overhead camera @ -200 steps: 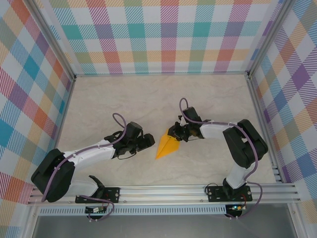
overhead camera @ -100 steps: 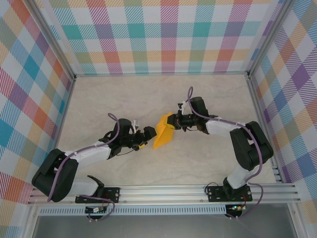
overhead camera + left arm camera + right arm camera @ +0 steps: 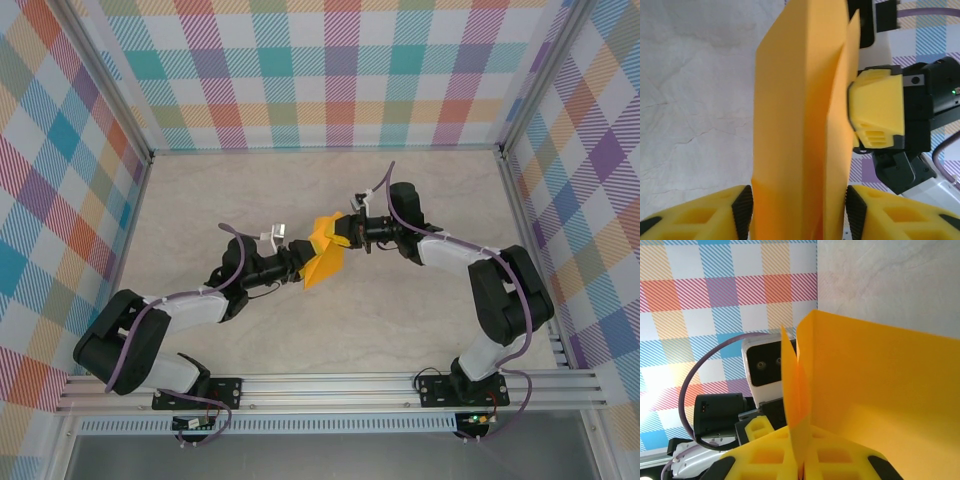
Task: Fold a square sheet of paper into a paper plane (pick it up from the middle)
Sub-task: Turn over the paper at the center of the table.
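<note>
Right end effector (image 3: pixel 800 460) pinches paper (image 3: pixel 325 255) at far end; long axis runs into left end effector (image 3: pixel 798 215), jaws straddling, grip unclear.

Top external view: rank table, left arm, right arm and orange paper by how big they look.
1. table
2. left arm and right arm: look about alike, so not ranked against each other
3. paper

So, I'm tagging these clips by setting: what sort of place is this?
Probably a robot test cell, not a home: plaid-printed panel walls on aluminium framing enclose a marble-look table.
</note>
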`<action>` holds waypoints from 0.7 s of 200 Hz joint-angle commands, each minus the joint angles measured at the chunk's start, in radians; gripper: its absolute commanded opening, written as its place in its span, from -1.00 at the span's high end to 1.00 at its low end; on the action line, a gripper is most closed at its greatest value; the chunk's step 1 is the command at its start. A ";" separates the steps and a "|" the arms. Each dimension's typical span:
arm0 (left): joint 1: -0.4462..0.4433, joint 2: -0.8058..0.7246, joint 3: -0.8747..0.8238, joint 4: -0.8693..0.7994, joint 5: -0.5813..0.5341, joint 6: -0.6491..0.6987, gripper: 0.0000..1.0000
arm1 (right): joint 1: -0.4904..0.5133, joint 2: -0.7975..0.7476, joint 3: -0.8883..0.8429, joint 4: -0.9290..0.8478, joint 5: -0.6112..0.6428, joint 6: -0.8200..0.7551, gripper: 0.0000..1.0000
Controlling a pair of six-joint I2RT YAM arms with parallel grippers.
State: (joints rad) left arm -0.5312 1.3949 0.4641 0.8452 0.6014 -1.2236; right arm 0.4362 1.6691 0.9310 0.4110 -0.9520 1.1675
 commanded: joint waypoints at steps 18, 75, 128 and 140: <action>0.013 -0.063 -0.024 0.098 -0.031 -0.030 0.30 | -0.005 0.020 0.003 0.005 -0.032 -0.016 0.80; 0.013 -0.171 -0.006 -0.095 -0.055 0.063 0.79 | -0.011 0.014 0.027 -0.137 -0.013 -0.102 0.51; 0.013 -0.279 0.099 -0.606 -0.153 0.363 0.91 | -0.017 -0.093 0.087 -0.537 0.212 -0.353 -0.06; 0.011 -0.306 0.151 -0.786 -0.229 0.471 0.92 | -0.016 -0.121 0.092 -0.628 0.309 -0.407 -0.22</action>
State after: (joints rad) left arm -0.5312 1.1572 0.5114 0.4290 0.4965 -0.9989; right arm 0.4252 1.6291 0.9760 0.0368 -0.8265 0.9424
